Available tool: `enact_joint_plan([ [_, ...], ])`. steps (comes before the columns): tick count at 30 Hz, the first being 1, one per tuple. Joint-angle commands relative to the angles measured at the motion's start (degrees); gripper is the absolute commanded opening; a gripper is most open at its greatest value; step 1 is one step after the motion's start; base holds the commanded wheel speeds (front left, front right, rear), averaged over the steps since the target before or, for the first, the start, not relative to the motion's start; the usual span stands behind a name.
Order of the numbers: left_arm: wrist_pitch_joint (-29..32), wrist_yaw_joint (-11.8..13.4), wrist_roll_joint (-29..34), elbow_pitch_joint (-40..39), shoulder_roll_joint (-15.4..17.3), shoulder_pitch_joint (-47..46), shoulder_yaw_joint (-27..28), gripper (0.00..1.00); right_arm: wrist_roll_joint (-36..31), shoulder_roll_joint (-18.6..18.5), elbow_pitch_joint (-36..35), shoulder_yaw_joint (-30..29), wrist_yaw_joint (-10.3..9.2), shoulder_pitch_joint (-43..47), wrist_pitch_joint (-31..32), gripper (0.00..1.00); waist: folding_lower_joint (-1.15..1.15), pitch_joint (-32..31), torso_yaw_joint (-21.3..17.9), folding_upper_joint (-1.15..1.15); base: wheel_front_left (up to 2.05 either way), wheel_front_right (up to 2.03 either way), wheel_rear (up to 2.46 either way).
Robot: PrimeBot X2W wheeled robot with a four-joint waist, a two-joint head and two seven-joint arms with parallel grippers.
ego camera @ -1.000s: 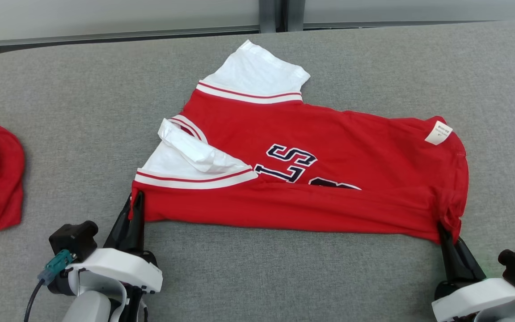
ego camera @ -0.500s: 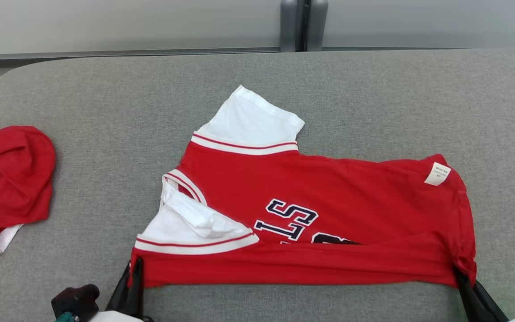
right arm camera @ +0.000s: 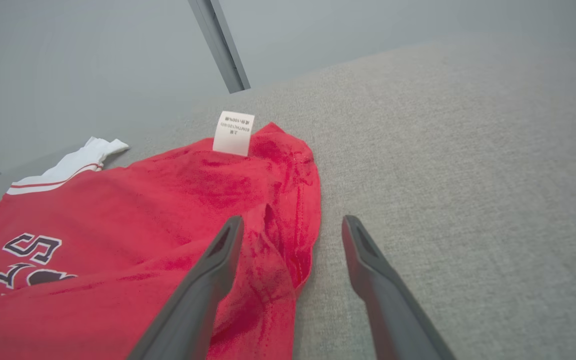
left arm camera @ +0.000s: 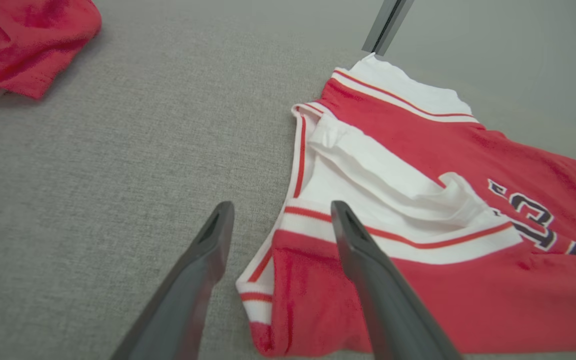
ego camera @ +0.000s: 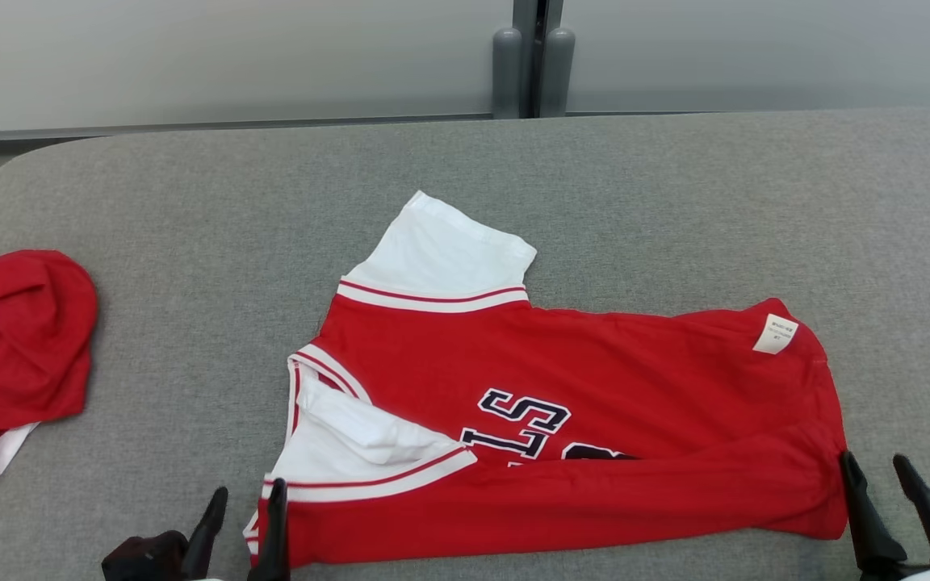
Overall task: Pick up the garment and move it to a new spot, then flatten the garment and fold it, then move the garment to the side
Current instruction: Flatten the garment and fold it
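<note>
**Position.** The garment [ego camera: 578, 420], red with white sleeves, lies across the near middle of the grey table [ego camera: 150, 242], its collar end toward the robot's left and its hem end toward the right.

**Claws.** The left claw [ego camera: 248, 489] stands wide at the near left corner and holds nothing. In the left wrist view one finger is over the cloth and the other is over bare table. The right claw [ego camera: 874, 458] stands wide at the near right corner, also empty, with one finger at the hem edge.

**Progress.** Judged from how it lies, the garment is placed and roughly flattened. The near long edge is turned up over the body, so a first lengthwise fold appears made. The far sleeve [ego camera: 445, 254] sticks out unfolded, and the near one lies crumpled on the chest. Further folding and the move to the side remain.

**Writing.** The navy lettering [ego camera: 525, 424] is outlined in white. An "S" reads clearly, and the rest is partly covered by the fold. The white tag [ego camera: 775, 334] at the far right corner carries print too small to read.

**Other.** A red heap [ego camera: 17, 347] lies well apart at the left.
</note>
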Motion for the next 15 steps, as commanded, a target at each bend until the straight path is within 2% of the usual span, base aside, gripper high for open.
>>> enact_joint_plan([
  [1, -1.7, 0.68, 1.09, -0.85, 0.43, -1.38, 0.42, 1.0, -2.94, 0.08, -1.42, -1.12, -0.1, -1.18, -0.87, 1.0, 0.0, -0.49, -0.86, 0.0, 0.0, 0.0, 0.0],
  [6, -6.41, 2.67, 5.17, -3.23, 1.63, -3.91, 0.83, 1.0, -12.29, 2.83, -8.24, -6.07, -0.05, -3.13, -1.69, 1.0, 0.0, -1.16, -1.88, 0.0, 0.0, 0.0, 0.0],
  [9, -7.69, 3.05, 6.81, -4.03, 2.55, -5.72, 0.92, 1.0, -17.21, 4.99, -12.54, -7.35, -0.05, -3.03, -0.03, 1.0, 0.0, -1.71, -1.91, 0.0, 0.0, 0.0, 0.0],
  [15, -8.23, 3.3, 7.91, -4.97, 3.15, -7.61, 0.76, 1.0, -21.45, 8.46, -18.26, -7.92, -0.05, -1.11, 3.37, 1.0, 0.0, -2.45, -1.91, 0.0, 0.0, 0.0, 0.0],
])
